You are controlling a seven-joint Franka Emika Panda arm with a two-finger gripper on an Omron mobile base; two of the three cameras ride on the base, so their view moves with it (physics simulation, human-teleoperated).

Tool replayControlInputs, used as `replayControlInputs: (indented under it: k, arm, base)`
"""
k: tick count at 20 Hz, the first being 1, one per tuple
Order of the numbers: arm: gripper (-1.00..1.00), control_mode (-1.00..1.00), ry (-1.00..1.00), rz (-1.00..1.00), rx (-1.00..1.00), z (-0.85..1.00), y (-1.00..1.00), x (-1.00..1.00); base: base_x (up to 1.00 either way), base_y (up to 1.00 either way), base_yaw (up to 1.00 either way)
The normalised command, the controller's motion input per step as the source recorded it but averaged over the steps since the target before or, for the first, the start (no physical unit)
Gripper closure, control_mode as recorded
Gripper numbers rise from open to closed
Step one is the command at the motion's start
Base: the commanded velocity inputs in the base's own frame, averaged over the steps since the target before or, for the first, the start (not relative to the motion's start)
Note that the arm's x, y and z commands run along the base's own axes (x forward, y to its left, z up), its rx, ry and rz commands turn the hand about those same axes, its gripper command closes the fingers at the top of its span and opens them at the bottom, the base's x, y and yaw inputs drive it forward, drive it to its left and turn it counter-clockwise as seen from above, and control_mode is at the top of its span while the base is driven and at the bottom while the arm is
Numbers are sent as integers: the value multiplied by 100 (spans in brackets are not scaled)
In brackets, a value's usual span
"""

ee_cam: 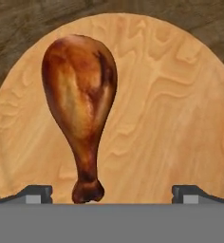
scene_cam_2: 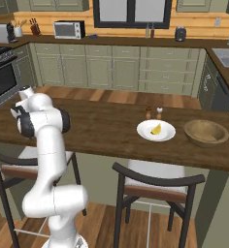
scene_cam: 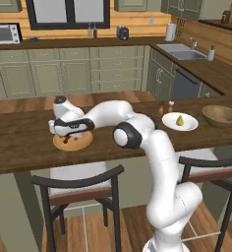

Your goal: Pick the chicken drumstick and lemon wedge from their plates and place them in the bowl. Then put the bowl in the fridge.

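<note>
Wooden plate (ee_cam: 171, 118) on the table (scene_cam: 19, 142) holds the chicken drumstick (ee_cam: 80, 104), the open gripper (ee_cam: 111, 192) poised just above it — lemon wedge (scene_cam: 179, 120) beside the bowl (scene_cam: 221, 115), nothing moved yet.

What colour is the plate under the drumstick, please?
Light tan wood grain plate, best in the hand view.

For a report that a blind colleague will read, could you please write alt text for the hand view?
A reddish-brown chicken drumstick lies on a round light wooden plate, its thick end toward the top of the picture and its thin bone end toward the bottom. The two dark fingers of the open gripper stand wide apart at the bottom edge, the bone end between them, nearer one. A dark wooden counter shows behind the plate.
</note>
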Motion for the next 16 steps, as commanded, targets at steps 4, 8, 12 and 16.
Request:
replayControlInputs:
  k: [4,8,12,16]
  arm:
    - [-100,-100,2,0,0,-35,19,27]
    - [-100,-100,2,0,0,-34,19,17]
    - [-100,-100,1,0,0,-25,12,14]
    - [100,-100,1,0,0,-14,0,0]
  base:
    - [0,0,0]
    - [0,0,0]
    - [0,0,0]
    - [0,0,0]
